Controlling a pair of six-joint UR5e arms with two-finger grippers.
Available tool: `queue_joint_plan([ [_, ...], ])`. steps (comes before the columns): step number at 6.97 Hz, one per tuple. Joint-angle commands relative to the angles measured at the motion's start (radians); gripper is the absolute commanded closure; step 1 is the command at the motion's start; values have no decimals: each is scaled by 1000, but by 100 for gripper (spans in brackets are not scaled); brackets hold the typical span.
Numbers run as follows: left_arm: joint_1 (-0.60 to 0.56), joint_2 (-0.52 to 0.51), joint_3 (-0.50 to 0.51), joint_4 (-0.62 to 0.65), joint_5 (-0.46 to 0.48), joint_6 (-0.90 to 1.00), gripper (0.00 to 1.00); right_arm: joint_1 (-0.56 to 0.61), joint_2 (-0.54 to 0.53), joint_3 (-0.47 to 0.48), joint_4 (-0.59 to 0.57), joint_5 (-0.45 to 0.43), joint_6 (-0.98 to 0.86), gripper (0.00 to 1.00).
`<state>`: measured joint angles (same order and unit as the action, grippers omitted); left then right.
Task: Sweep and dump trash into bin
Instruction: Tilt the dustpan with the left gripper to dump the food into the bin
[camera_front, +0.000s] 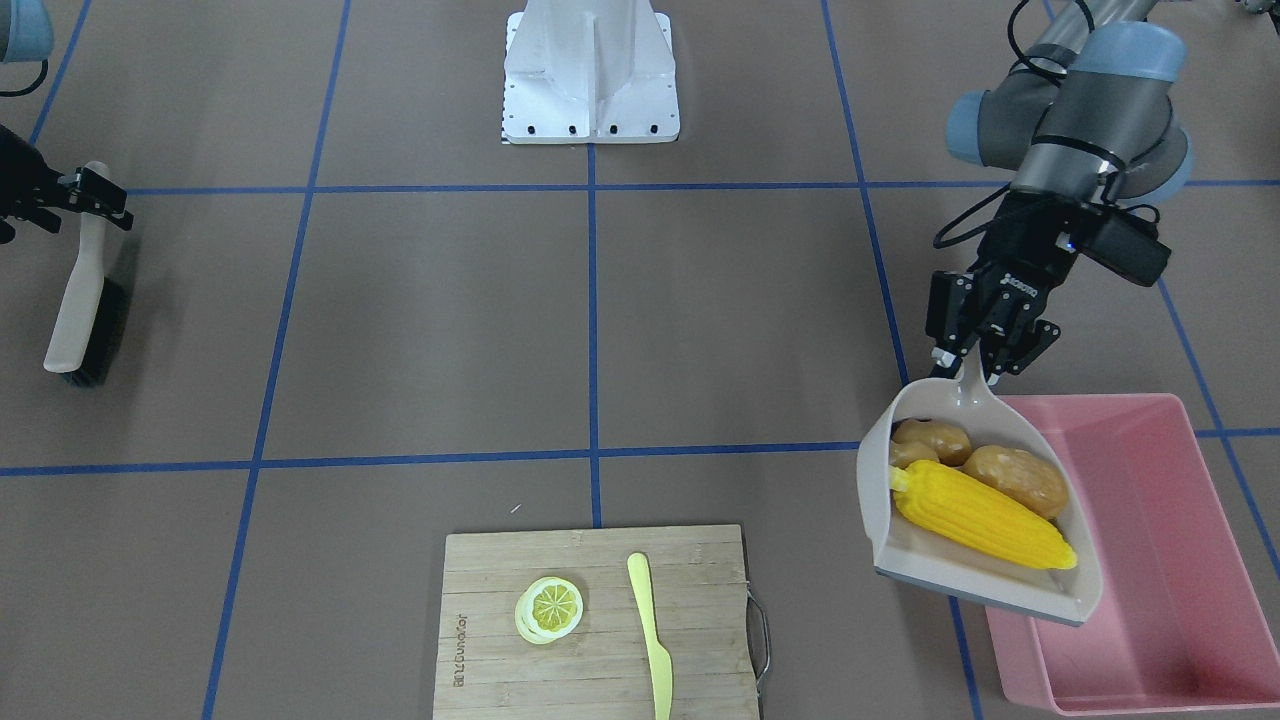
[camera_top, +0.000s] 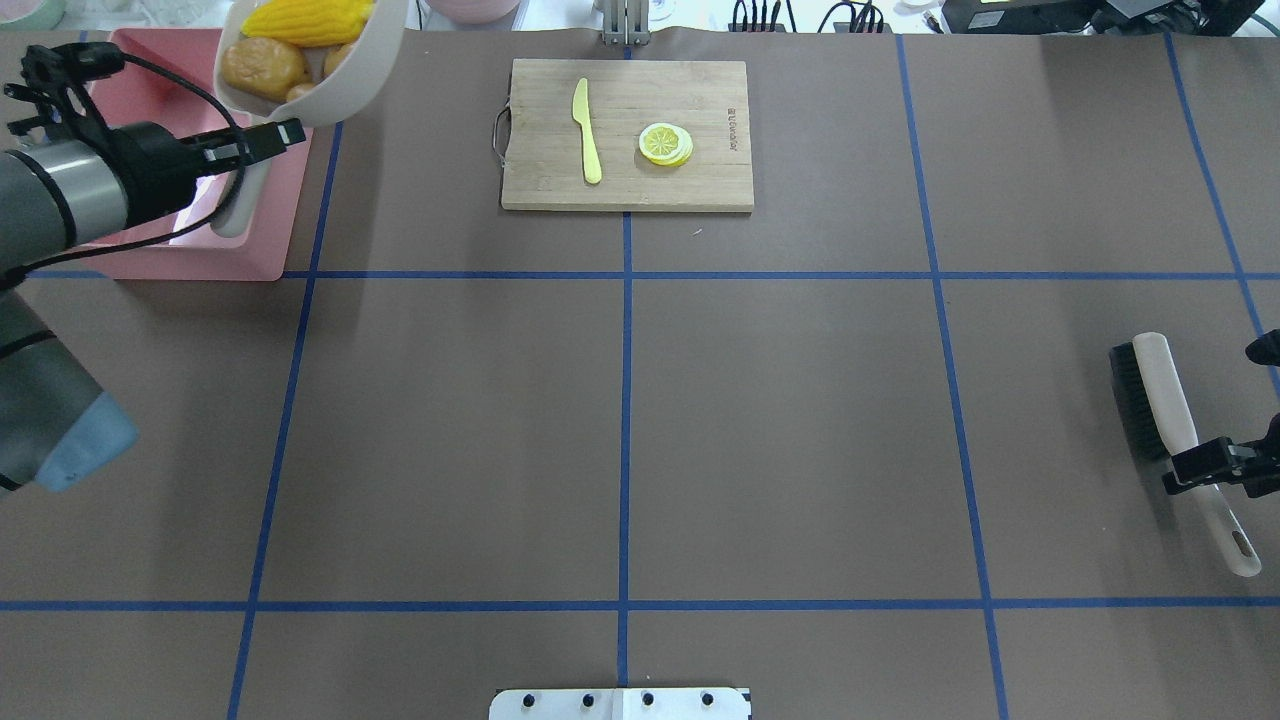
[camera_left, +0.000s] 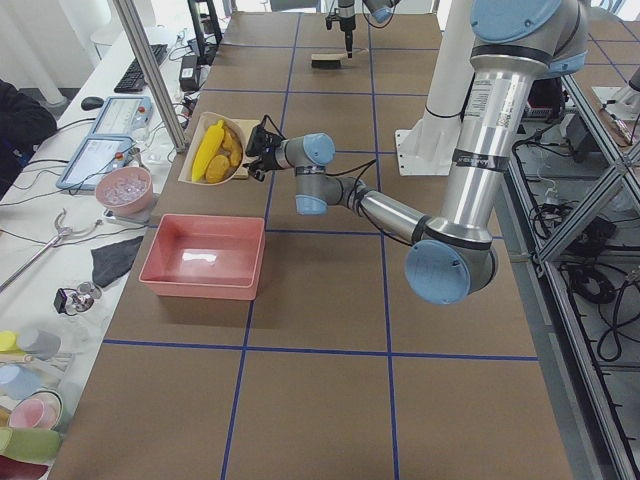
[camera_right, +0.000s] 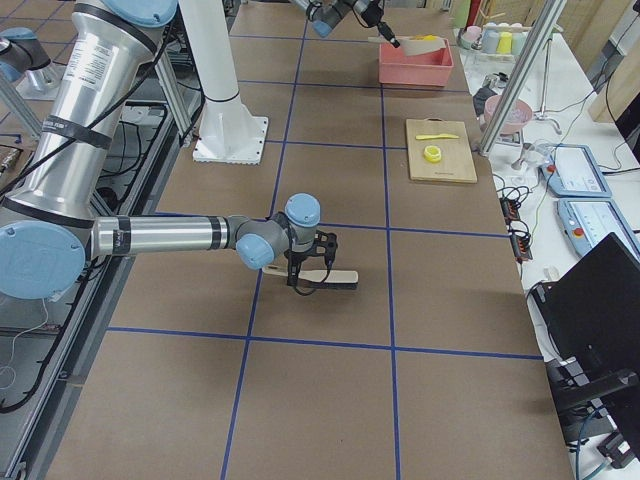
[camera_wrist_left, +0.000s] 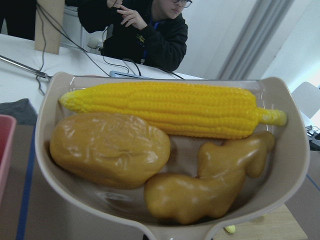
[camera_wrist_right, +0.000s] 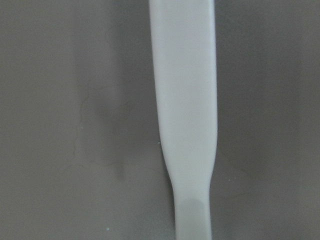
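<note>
**Loaded dustpan hanging at the bin**

The pink bin (camera_front: 1150, 560) is sitting at the worktop's (camera_front: 420, 340) 4 o'clock in the front view. The left fingers (camera_front: 968, 365) are clamping the dustpan (camera_front: 905, 545) handle, corn (camera_front: 980, 515), potato (camera_front: 1018, 473) and ginger (camera_front: 930, 440) inside. The right fingers (camera_top: 1205, 470) are open above the brush (camera_top: 1170, 410).

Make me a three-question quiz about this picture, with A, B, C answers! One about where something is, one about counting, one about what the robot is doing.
1. Where is the corn cob?
A. in the dustpan
B. on the cutting board
C. in the pink bin

2. How many toy foods lie in the dustpan?
A. one
B. three
C. five

3. What is the left pincer doing?
A. hanging open
B. holding the dustpan's handle
C. holding the knife

Answers:
1 A, the cob lies in the scoop, held up over the bin's edge.
2 B, corn cob, potato and ginger root.
3 B, its fingers close on the handle; the knife lies on the board.
</note>
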<state>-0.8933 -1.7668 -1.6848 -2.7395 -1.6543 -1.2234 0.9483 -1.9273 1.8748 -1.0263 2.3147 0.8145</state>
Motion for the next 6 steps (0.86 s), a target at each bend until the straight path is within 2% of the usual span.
queue_joint_plan([
  [1, -157, 62, 13, -2, -242, -147, 100, 114, -27, 16, -8, 37, -3, 0],
  [2, -194, 88, 13, -35, -337, -250, 100, 178, -60, 17, -8, 32, -36, 0],
  [3, -228, 93, 13, -58, -434, -433, 100, 251, -90, 9, -27, 22, -163, 0],
  [6, -283, 92, 13, -78, -573, -776, 100, 548, -42, 17, -367, 20, -637, 0],
])
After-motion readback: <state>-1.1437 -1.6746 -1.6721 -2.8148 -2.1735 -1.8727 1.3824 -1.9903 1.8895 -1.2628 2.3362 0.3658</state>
